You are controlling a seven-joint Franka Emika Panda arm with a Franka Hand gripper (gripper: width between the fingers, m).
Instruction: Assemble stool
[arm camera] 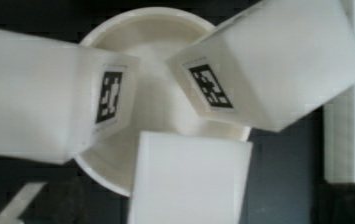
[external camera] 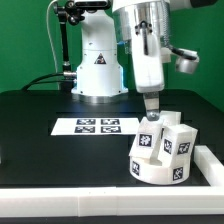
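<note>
Seat [external camera: 158,163]: short white round ring, standing at the near corner of the black table [external camera: 40,130] on the exterior view's right, tucked into the inside angle of the white L-shaped rail [external camera: 100,203]. Black-and-white square tags on its side wall.

Legs [external camera: 163,130]: blocky white pieces standing up out of the seat, clustered together, each tagged. Wrist view shows the seat's round hollow [arm camera: 147,45] with three legs over it: two tagged ones [arm camera: 263,65] leaning toward each other, and a plain-faced third [arm camera: 188,180].

Room: the rail closes off the near edge and the exterior view's right side, touching or just beside the seat. Open black table toward the exterior view's left and behind.

Marker board [external camera: 100,126]: flat on the table, behind the seat, apart from it.

Gripper [external camera: 152,113]: hangs directly above the leg cluster, tips just over the legs. Finger spread not readable in either view; contact with the legs cannot be told. Nothing visibly held.

Arm base [external camera: 97,65] at the far edge.
</note>
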